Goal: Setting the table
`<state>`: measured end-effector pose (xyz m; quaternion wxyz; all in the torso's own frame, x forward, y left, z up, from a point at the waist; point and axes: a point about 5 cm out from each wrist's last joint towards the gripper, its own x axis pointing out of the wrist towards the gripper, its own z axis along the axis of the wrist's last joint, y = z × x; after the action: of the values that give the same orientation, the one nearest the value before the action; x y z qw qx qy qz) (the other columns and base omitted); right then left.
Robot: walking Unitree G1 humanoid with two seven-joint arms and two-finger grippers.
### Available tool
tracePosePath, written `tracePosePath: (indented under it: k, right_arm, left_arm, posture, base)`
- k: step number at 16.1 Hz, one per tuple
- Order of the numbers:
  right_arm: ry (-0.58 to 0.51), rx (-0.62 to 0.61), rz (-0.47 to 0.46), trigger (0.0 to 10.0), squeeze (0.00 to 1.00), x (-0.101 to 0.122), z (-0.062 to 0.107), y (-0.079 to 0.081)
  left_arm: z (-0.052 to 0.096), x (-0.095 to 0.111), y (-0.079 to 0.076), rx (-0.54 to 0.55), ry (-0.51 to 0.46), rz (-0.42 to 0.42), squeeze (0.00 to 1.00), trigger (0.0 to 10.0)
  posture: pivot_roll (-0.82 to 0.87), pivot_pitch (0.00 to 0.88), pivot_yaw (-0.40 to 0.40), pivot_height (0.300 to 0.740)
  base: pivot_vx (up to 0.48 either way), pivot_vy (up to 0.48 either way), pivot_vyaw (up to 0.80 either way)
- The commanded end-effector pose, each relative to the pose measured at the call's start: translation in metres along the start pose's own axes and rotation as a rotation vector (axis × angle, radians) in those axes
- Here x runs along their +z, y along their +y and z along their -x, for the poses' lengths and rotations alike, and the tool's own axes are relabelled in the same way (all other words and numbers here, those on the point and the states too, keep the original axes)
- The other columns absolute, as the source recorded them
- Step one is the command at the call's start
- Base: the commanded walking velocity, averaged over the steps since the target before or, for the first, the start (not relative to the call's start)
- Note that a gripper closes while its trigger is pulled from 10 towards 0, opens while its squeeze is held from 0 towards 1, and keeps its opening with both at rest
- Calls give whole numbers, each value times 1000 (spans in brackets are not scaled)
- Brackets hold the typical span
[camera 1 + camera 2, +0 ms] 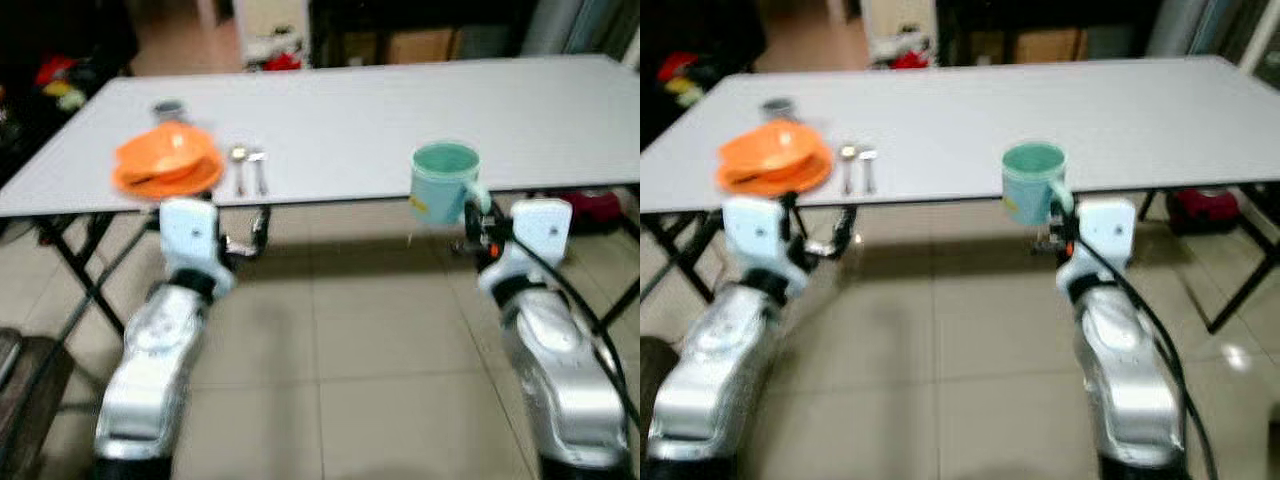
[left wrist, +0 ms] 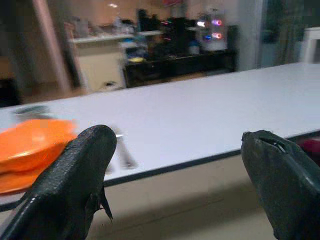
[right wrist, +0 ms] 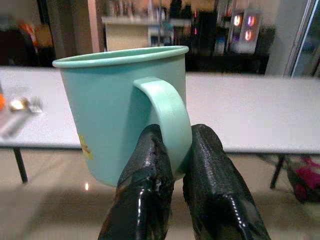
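A pale green mug (image 1: 443, 181) with a looped handle and a small yellow mark low on its side is being held upright just at the near edge of the white table (image 1: 400, 120), in front of the rim rather than set on it. Its handle is being pinched between the two black fingers (image 3: 147, 200) of the right gripper (image 3: 175, 150), which are clamped together on it. On the left part of the table an orange bowl (image 1: 170, 150) is being carried by an orange plate (image 1: 165, 175), with two pieces of silver cutlery (image 1: 250, 170) lying just beside them and a small dark object (image 1: 168, 108) sitting behind. Dark table legs (image 1: 80, 270) are seen beneath, over a tiled floor (image 1: 350, 380). The left gripper (image 2: 175, 165) is being held low before the table edge, below the plate, its fingers spread well apart with nothing between them. Both silver forearms are being extended forward
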<state>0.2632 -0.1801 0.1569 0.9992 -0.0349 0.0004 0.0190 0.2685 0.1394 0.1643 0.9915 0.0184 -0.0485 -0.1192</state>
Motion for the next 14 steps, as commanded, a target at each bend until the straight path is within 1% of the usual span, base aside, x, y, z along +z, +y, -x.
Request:
tracePosePath:
  k: [1, 2, 3, 5, 7, 11, 14]
  right_arm:
    - [-13, 44, -25, 10000, 0, 2, -2, 6]
    - [-27, 40, -6, 10000, 0, 3, -1, 5]
    - [-63, 62, 22, 10000, 0, 5, 0, 7]
    - [-105, 37, -12, 10000, 0, 8, 1, 5]
    - [-106, 18, -33, 10000, 0, 9, 0, 3]
    - [-137, 74, -34, 10000, 0, 11, 0, 8]
    - [-152, 91, -28, 10000, 0, 16, -4, 8]
  left_arm:
    - [1, 3, 7, 16, -12, -25, 0, 10000]
    - [0, 4, 8, 18, -18, -25, 0, 10000]
    - [0, 5, 9, 18, -23, -26, 0, 10000]
    - [0, 4, 8, 14, -22, -26, 0, 10000]
    - [0, 3, 8, 13, -22, -24, 0, 10000]
    - [0, 3, 10, 30, -26, -24, 0, 10000]
    - [-5, 6, 5, 15, -43, -15, 0, 10000]
  posture:
    - [46, 0, 61, 740]
    - [48, 0, 61, 740]
    - [49, 0, 65, 740]
    - [49, 0, 65, 740]
    - [47, 0, 64, 740]
    - [46, 0, 57, 740]
    - [31, 0, 58, 740]
  base:
    - [368, 0, 0]
    - [364, 0, 0]
    - [368, 0, 0]
    - [360, 0, 0]
    - [364, 0, 0]
    - [362, 0, 0]
    - [363, 0, 0]
